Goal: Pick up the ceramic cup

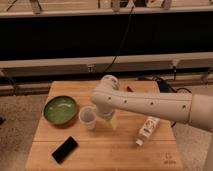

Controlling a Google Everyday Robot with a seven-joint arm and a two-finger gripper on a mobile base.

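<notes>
On the left of the wooden table (pixel 105 155) sits a wide green bowl (pixel 60 110), mouth up. A pale patch shows on its inner floor, and I cannot tell whether that is a reflection or contents. In front of it, nearer the table's front edge, a flat black slab (pixel 65 149) lies at a slant.

Just right of the bowl stands the ceramic cup (pixel 88 116), upright on the board. Its long axis is vertical, with the wider rim up and the narrower base down. What lies inside it cannot be made out.

Just beside the cup's right flank, the gripper (pixel 110 117) hangs low under the bulky white arm (pixel 150 105), largely hidden by it. Its jaws are spread wide, holding nothing.

Further right, a white labelled bottle (pixel 147 130) lies on its side, its narrow end toward the front.
</notes>
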